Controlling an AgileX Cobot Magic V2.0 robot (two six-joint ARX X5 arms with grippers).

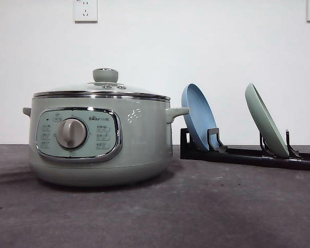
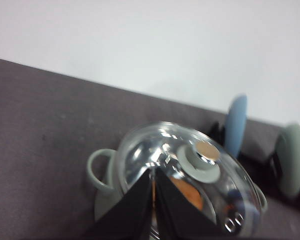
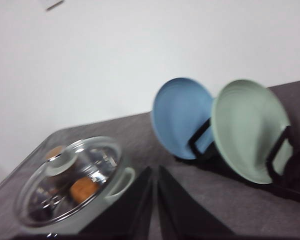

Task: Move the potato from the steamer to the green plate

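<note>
The sage-green steamer (image 1: 139, 139) stands on the dark table at the left, its glass lid (image 1: 105, 75) on. Through the lid the orange-brown potato (image 2: 187, 195) shows inside the pot, also seen as the potato (image 3: 83, 188) in the right wrist view. The green plate (image 1: 266, 121) stands on edge in a black rack at the right. My left gripper (image 2: 153, 200) hovers shut over the lid (image 2: 155, 145), holding nothing. My right gripper (image 3: 155, 200) is shut and empty, above the table between the steamer (image 3: 70, 185) and the green plate (image 3: 247, 130).
A blue plate (image 1: 198, 116) leans in the same black rack (image 1: 248, 155), between the steamer and the green plate. The steamer's side handle (image 1: 176, 112) sticks out toward it. A white wall stands close behind, with open table in front.
</note>
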